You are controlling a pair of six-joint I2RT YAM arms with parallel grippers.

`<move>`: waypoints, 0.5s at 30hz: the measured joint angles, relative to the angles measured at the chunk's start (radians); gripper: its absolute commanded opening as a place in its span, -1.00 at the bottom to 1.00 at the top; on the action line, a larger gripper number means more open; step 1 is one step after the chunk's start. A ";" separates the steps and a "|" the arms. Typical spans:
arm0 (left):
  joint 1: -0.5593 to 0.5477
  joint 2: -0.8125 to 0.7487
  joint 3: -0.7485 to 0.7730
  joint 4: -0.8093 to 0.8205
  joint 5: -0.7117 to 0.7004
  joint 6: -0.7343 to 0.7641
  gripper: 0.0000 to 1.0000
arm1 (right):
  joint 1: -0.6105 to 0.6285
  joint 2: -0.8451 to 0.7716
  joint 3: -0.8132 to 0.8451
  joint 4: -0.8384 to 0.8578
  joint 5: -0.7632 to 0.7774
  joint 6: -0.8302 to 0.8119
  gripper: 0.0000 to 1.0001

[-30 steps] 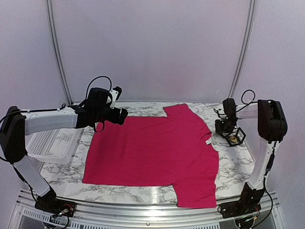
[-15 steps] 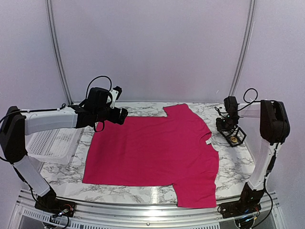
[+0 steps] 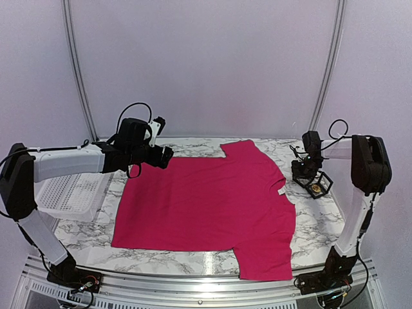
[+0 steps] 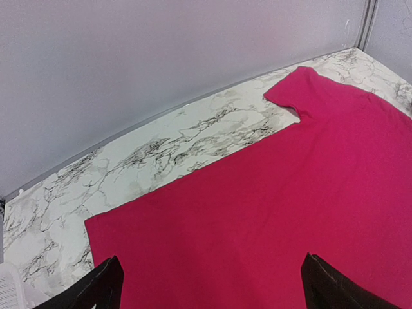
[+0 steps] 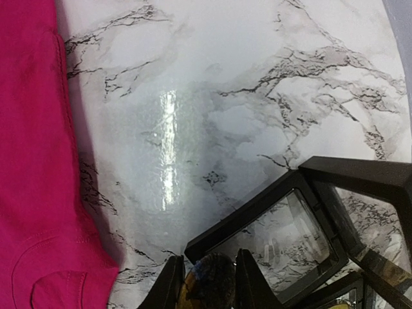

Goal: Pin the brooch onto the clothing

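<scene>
The clothing is a crimson-pink T-shirt lying flat across the marble table, also seen in the left wrist view and at the left edge of the right wrist view. My left gripper hovers over the shirt's far left corner, open with only fabric showing between its fingers. At the table's right side my right gripper reaches into a small black display box. Its fingers press on both sides of a round dark brooch with blue and yellow on it, just in front of the box's frame.
A white perforated basket sits on the left beside the shirt. A white neck label lies at the shirt's collar near the box. The box's clear-paned lid stands open to the right. Grey walls enclose the table at the back.
The right gripper's fingers have drawn closer together around the brooch, and its wrist has shifted slightly. The left arm and the shirt have not moved.
</scene>
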 measured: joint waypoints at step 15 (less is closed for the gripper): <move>0.000 0.011 0.006 -0.008 0.016 0.004 0.98 | 0.000 -0.004 0.000 -0.024 0.003 0.001 -0.86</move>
